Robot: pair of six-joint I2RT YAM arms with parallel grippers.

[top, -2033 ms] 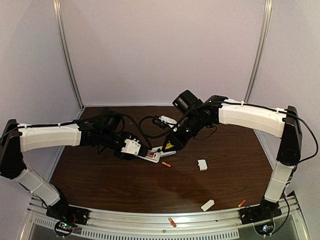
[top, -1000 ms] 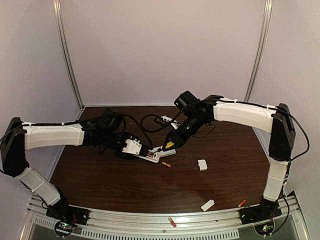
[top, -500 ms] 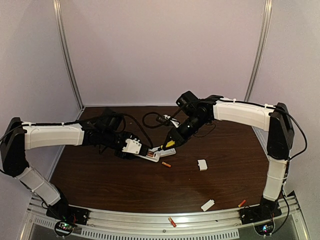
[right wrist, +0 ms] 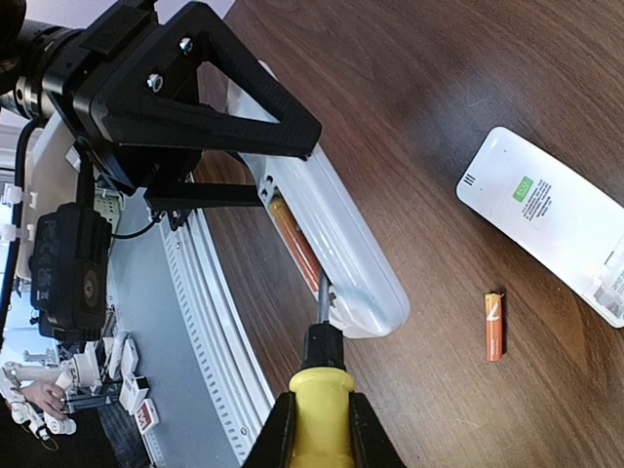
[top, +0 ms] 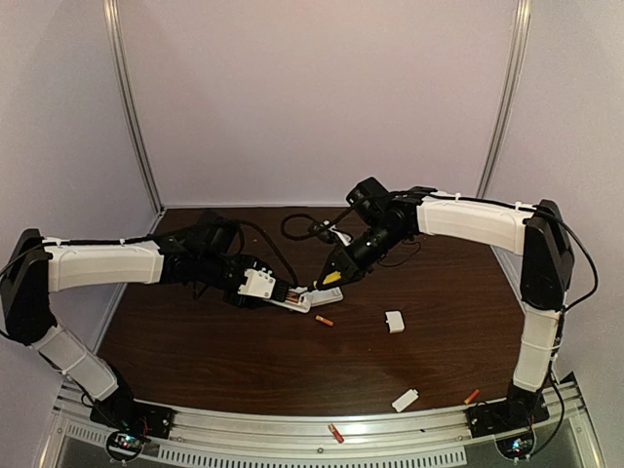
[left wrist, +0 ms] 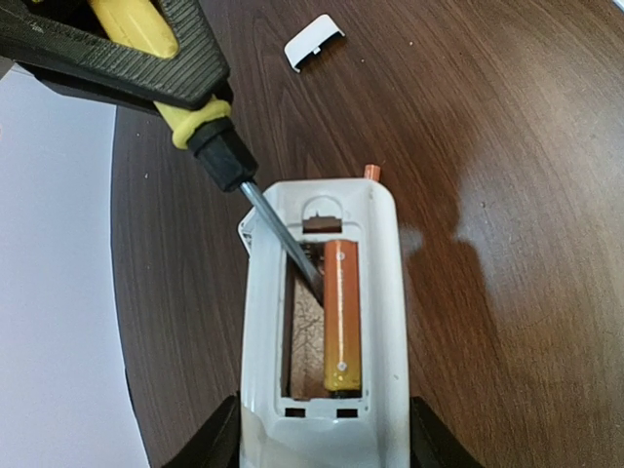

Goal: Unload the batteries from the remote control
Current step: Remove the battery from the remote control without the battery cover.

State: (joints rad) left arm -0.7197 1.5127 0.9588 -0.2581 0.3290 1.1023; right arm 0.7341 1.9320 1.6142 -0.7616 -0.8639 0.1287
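My left gripper (top: pixel 263 289) (left wrist: pixel 322 444) is shut on the white remote control (top: pixel 300 298) (left wrist: pixel 385 292), which lies with its open compartment up. One orange battery (left wrist: pixel 341 312) (right wrist: pixel 292 244) sits in the right slot. The slot beside it is empty. My right gripper (top: pixel 343 265) (right wrist: pixel 317 419) is shut on a yellow-handled screwdriver (left wrist: pixel 200 122) (right wrist: pixel 319 390). Its metal tip (left wrist: pixel 292 249) reaches into the compartment, against the battery's side. A loose battery (top: pixel 325 321) (right wrist: pixel 495 327) lies on the table just past the remote.
Two more loose batteries (top: pixel 336 433) (top: pixel 472 396) lie near the front rail. White covers (top: pixel 394 321) (top: pixel 405 400) (left wrist: pixel 314 41) rest on the dark wooden table (top: pixel 214 351). A second white remote (top: pixel 330 234) (right wrist: pixel 561 219) lies right beside the held one.
The right arm has turned the screwdriver a little, with its tip still at the remote's compartment. The left arm and the remote have stayed put.
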